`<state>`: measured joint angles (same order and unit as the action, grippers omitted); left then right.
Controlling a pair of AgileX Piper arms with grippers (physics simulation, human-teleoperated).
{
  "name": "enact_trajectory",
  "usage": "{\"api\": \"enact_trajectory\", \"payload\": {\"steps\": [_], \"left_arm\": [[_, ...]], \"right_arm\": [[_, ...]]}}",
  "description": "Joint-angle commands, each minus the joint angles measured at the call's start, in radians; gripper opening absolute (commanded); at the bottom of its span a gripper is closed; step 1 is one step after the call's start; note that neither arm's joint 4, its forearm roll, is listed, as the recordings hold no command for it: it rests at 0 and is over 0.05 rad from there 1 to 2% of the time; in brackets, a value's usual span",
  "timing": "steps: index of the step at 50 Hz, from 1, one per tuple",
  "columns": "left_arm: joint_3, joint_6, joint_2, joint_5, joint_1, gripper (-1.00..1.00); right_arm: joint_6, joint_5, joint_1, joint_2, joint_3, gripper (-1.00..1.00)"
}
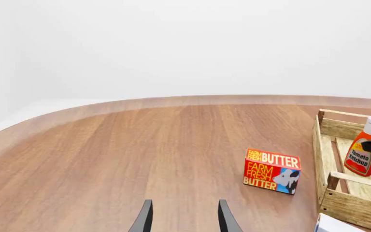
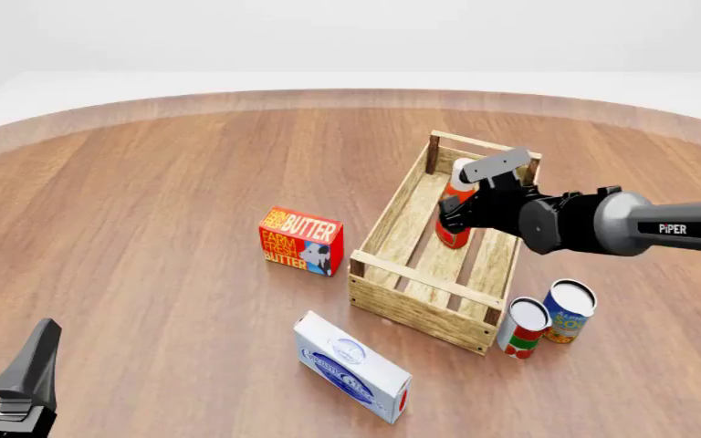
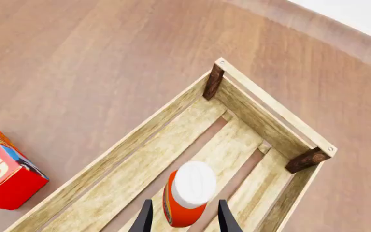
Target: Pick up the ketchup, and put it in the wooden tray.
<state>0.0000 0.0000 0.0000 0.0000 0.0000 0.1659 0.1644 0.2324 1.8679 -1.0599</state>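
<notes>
While the right tool (image 3: pixel 182 220) holds its fingers just either side of it, the ketchup (image 2: pixel 455 215) stands upright inside the tray (image 2: pixel 390 222); the left tool (image 1: pixel 182 217) hangs parted, empty.

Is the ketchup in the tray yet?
Yes. The ketchup stands upright inside the wooden tray, near its far end, between the right gripper's fingers.

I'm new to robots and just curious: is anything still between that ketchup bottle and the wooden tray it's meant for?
Nothing visible. The ketchup is already inside the tray, near its far end, upright between the right claw's fingers. The butter box and cans sit outside the tray.
</notes>
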Motion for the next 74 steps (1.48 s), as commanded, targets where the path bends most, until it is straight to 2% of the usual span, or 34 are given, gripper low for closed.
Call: {"api": "enact_trajectory", "payload": {"steps": [1,11,34,52,58,74], "left_arm": [[0.000,0.000,0.000,0.000,0.000,1.00],[0.000,0.000,0.000,0.000,0.000,1.00],[0.000,0.000,0.000,0.000,0.000,1.00],[0.000,0.000,0.000,0.000,0.000,1.00],[0.000,0.000,0.000,0.000,0.000,1.00],[0.000,0.000,0.000,0.000,0.000,1.00]], "right_arm": [[0.002,-0.012,0.004,-0.075,0.029,1.00],[0.000,-0.017,0.017,-0.180,0.098,1.00],[-0.052,-0.025,0.031,-0.427,0.316,1.00],[-0.068,-0.053,-0.014,-0.678,0.530,1.00],[-0.076,-0.113,-0.051,-0.796,0.584,1.00],[-0.025,-0.338,-0.095,-1.192,0.799,1.00]]}}
